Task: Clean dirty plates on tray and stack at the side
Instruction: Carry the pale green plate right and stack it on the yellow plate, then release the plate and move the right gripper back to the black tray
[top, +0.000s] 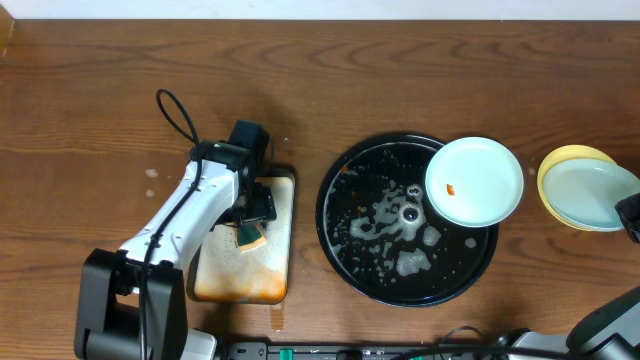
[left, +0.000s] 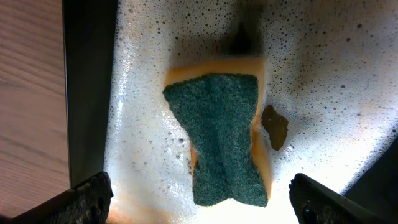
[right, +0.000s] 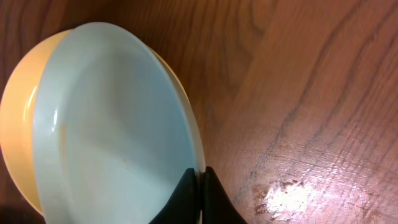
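Note:
One mint-blue plate (top: 480, 180) with a small orange smear lies on the right rim of the black tray (top: 330, 215), which is wet with foam. At the right edge, a second mint-blue plate (top: 590, 195) is held above the yellow plate (top: 570, 157). In the right wrist view my right gripper (right: 200, 180) is shut on the rim of that mint-blue plate (right: 112, 124), above the yellow plate (right: 18, 118). My left gripper (left: 202, 190) is open, its fingers either side of a green-topped yellow sponge (left: 224, 137). It hovers over the sponge (top: 249, 236) in the overhead view too.
The sponge lies in a rectangular orange-stained metal tray (top: 240, 280) full of white foam, left of the black tray. A wet patch (right: 280, 193) shines on the wooden table beside the yellow plate. The right arm (top: 630, 215) enters at the table's right edge.

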